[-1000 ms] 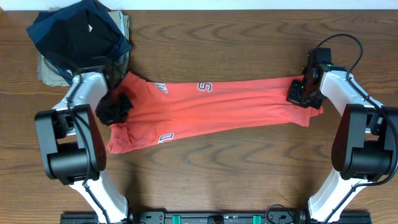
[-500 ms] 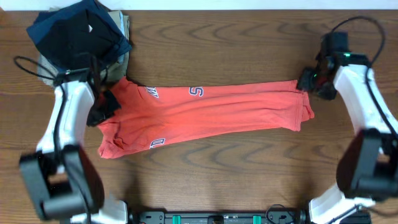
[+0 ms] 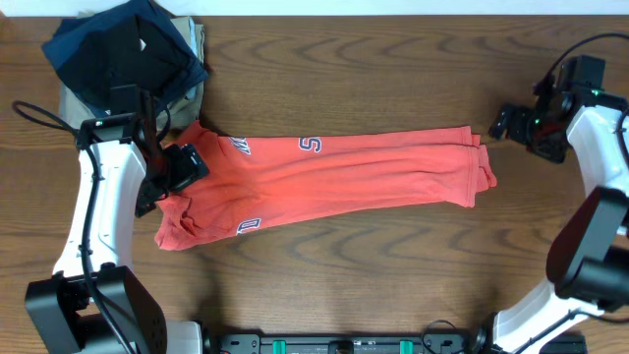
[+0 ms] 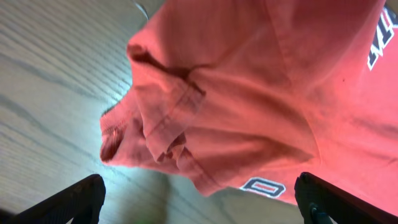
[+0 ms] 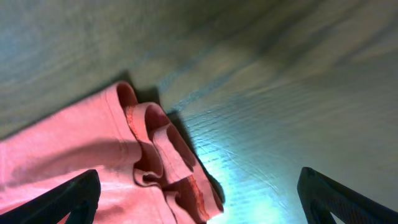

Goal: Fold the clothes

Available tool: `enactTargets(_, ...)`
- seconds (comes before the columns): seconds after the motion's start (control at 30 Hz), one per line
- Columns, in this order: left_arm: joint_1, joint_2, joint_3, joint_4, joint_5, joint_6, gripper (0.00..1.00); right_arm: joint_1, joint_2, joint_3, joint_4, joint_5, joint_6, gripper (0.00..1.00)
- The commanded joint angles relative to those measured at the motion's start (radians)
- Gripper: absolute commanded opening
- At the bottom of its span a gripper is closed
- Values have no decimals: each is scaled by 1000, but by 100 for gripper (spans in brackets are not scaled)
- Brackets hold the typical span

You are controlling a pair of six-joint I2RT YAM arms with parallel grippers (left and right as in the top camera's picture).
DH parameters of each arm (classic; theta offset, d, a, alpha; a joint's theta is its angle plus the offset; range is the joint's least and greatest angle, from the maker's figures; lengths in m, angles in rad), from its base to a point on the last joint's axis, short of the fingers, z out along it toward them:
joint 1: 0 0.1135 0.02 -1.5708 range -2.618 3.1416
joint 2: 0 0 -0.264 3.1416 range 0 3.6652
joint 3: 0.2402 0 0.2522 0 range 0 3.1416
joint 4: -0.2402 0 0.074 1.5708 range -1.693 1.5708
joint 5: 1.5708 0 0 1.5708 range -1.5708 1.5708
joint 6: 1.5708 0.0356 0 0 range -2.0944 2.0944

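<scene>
The clothes, a coral-red T-shirt [image 3: 334, 177] with white navy-edged letters, lie as a long band across the table, folded lengthwise. My left gripper [image 3: 180, 167] hovers over the shirt's rumpled left end [image 4: 186, 106], open, with nothing between its black fingers [image 4: 81, 199]. My right gripper [image 3: 513, 124] is just off the shirt's right end, open and empty. In the right wrist view the layered hem [image 5: 161, 155] lies on the wood between and below the wide-set fingers [image 5: 68, 199].
A heap of black and navy garments [image 3: 123, 54] sits on a khaki one [image 3: 74, 113] at the back left, close to the shirt's left end. Bare wood table [image 3: 393, 285] shows in front of the shirt. The table's far edge runs along the top.
Both grippers have opened and let go of the shirt's ends. The right gripper has drawn back to the right, off the cloth. The shirt now lies slightly further left.
</scene>
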Motion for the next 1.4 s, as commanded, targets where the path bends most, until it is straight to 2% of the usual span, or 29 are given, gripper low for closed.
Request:
enactTargets(0.0, -1, 8, 5, -22, 26, -3, 98, -35, 62, -10, 4, -150, -87, 99)
enactTargets(0.17, -1, 8, 5, -25, 48, -3, 98, -40, 147, -10, -18, -331, -212, 99)
enactTargets(0.37, -1, 8, 5, -25, 48, -3, 98, -32, 228, -10, -92, -425, -248, 98)
enactTargets(0.43, -1, 8, 5, -25, 48, -3, 98, -24, 245, -11, -116, -427, -248, 95)
enactTargets(0.5, -1, 8, 5, -25, 48, -3, 98, -12, 249, -16, -132, -427, -248, 82)
enactTargets(0.53, -1, 8, 5, -25, 48, -3, 98, -5, 249, -16, -141, -427, -249, 65)
enactTargets(0.57, -1, 8, 5, -25, 48, -3, 98, 2, 249, -16, -148, -427, -251, 41)
enactTargets(0.6, -1, 8, 5, -25, 48, -3, 98, 8, 249, -16, -153, -427, -251, 28)
enactTargets(0.7, -1, 8, 5, -25, 48, -3, 98, 19, 248, -16, -156, -426, -245, 2)
enactTargets(0.87, -1, 8, 5, -25, 48, -3, 98, 4, 240, -11, -165, -404, -166, 1)
enactTargets(0.97, -1, 8, 5, -25, 48, -3, 98, -23, 201, -11, -176, -325, -114, 1)
enactTargets(1.1, -1, 8, 5, -25, 48, -3, 98, -62, 111, -11, -195, -223, -81, 1)
enactTargets(1.37, -1, 8, 5, -23, 47, -3, 98, -64, -111, -11, -210, -228, -59, 1)
